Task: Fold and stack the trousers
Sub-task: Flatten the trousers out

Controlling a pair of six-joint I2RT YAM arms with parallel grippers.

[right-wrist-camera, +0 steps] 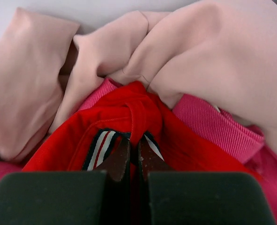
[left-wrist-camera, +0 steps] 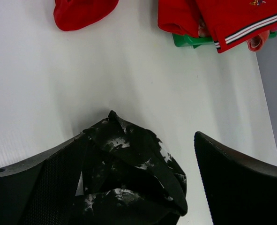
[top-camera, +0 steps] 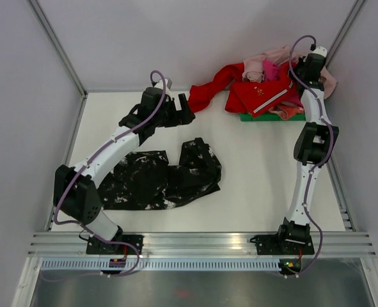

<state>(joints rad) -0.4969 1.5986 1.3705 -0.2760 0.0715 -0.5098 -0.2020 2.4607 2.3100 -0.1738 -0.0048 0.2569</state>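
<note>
The trousers [top-camera: 160, 178] lay crumpled on the near-left part of the worktop [top-camera: 252, 173], black cloth blotched white all over, spread loosely and not folded. From above, the left arm [top-camera: 105, 160] crossed over their left edge as it reached toward the far side.

And the left hand [left-wrist-camera: 139, 137] was released, fingers [left-wrist-camera: 241, 183] spread wide with nothing between them! Its wrist camera looked past those two dark fingers at one bunched-up end of the trousers lying on the white surface below. The cloth sat in the gap as seen from there, but neither finger was pinching it.

At the far right corner there was a heap: the red garment [top-camera: 265, 96] with its white trim on top of a green piece [top-camera: 252, 118], and pink clothes [top-camera: 265, 64] piled behind it against the wall. One red sleeve [top-camera: 204, 93] trailed out to the left and ended close by the left hand, unheld.

The right hand [right-wrist-camera: 133, 150] was down in that heap. Its wrist view showed the two fingers drawn nearly together, clenched on a raised fold of the red garment just by a striped band, with pale pink and bright pink cloth bulging around it.

The trousers were well apart from that heap, with bare worktop between them.
</note>
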